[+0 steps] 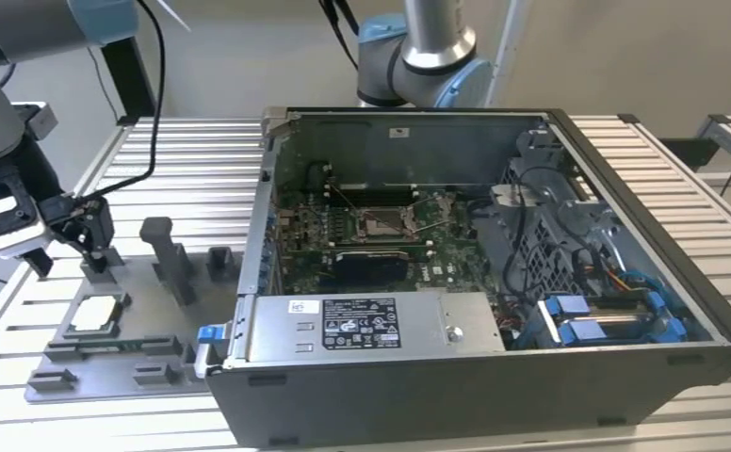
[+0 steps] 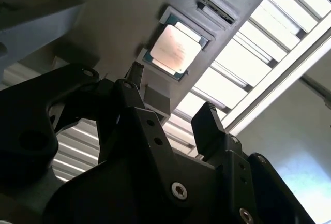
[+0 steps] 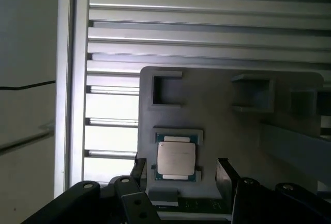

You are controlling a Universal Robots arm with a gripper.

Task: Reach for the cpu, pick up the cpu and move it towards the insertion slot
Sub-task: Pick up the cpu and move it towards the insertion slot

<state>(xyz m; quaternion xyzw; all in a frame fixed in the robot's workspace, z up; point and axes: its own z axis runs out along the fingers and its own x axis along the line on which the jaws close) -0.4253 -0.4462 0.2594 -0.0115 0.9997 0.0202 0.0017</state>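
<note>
The cpu [image 1: 93, 314] lies flat in a recess of the grey fixture plate [image 1: 139, 325] at the exterior view's left, its pale silver top facing up. Both wrist views show the cpu [image 2: 175, 51] [image 3: 176, 158] seated in its holder. My gripper [image 1: 71, 256] hangs above the fixture, a little behind the chip, open and holding nothing. In both wrist views the black fingers [image 2: 207, 118] [image 3: 225, 168] stand apart on either side of the chip, short of it. The insertion slot [image 1: 382, 223] sits on the green board inside the open computer case, with a shiny frame and a tan centre.
The open computer case [image 1: 492, 395] takes up the middle and the exterior view's right, with its wall between fixture and board. Grey upright posts [image 1: 165, 254] rise from the fixture plate. A second robot arm [image 1: 418, 56] stands behind the case. A slatted metal table [image 1: 189, 169] lies under everything.
</note>
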